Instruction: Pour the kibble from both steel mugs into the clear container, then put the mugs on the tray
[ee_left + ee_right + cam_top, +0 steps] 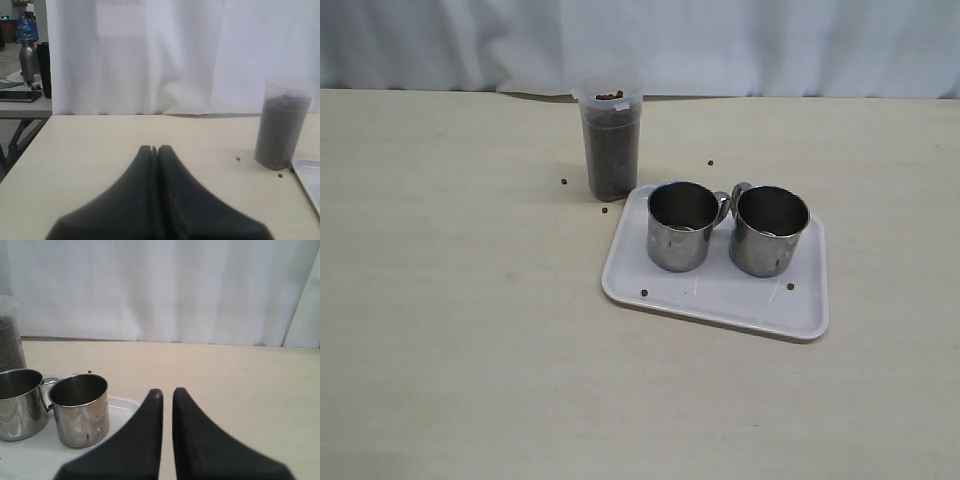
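Two steel mugs (pixel 682 225) (pixel 769 230) stand upright and empty side by side on the white tray (pixel 720 300), their handles turned toward each other. Behind the tray's far left corner stands the clear container (pixel 610 150), filled nearly to the rim with dark kibble (pixel 610 165). Neither arm shows in the exterior view. My left gripper (pixel 154 148) is shut and empty, hovering over bare table left of the container (pixel 281 125). My right gripper (pixel 167 391) is shut with a thin slit between its fingers, empty, to the right of the mugs (pixel 80 410) (pixel 19 402).
Stray pellets lie on the table near the container (pixel 563 181) (pixel 710 163) (pixel 604 209) and on the tray (pixel 644 292) (pixel 790 286). A white curtain hangs behind the table's far edge. A side table with a bottle (pixel 28 60) stands off to the left.
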